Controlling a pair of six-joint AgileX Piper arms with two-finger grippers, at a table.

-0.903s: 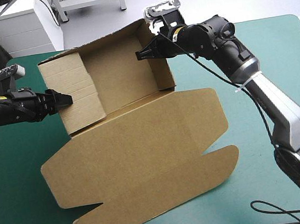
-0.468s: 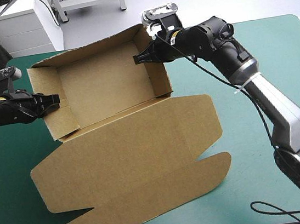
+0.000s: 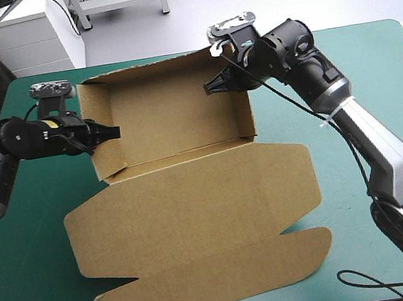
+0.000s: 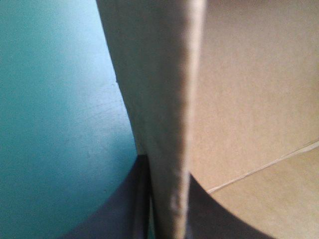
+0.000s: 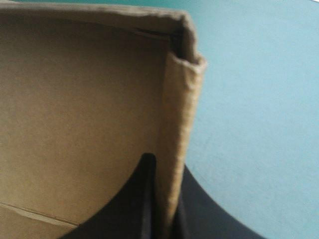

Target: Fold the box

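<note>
While the two grippers are holding it up above the teal-green desk point(image 3: 368, 62), the brown box point(image 3: 195, 218) is sitting as an open tray, its lid lying flat on the robot's side of both grippers and each short end wall standing between a pair of black fingers. The left gripper point(image 3: 110, 132) is pinching the end wall on its side. Its fingers are all but closed on the board, whose edge is running up between them, with the tray's inside lying to one side of it and bare cover to the other. The right gripper point(image 3: 214, 87) is clamping the opposite end wall the same way, fingers nearly together on what looks like doubled board, with the tray's corner just ahead of it.

The board is looking light and stiff across its panels but ready to hinge at the creases, so the tray is likely to twist if only one wall is pulled. Holding both wall edges at once seems the soundest grip.

In both wrist views the board is hiding the fingertips. Whether the end flaps are fully tucked is proving hard to make out.
</note>
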